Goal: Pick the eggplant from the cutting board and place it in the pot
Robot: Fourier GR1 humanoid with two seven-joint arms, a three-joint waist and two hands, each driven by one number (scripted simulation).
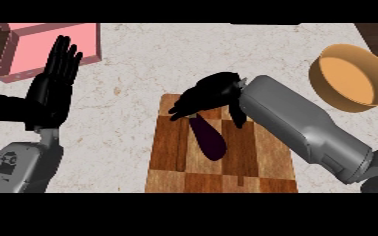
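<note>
A dark purple eggplant lies lengthwise on the wooden cutting board at the middle of the view. My right hand is over the eggplant's far end, fingers extended, not yet around it. The eggplant's near end rests on the board. The pot, orange-tan and round, stands at the right edge. My left hand rests open at the left, fingers pointing up.
A pink box with a dark red rim sits at the far left corner of the speckled counter. A dark brown object shows at the top right corner.
</note>
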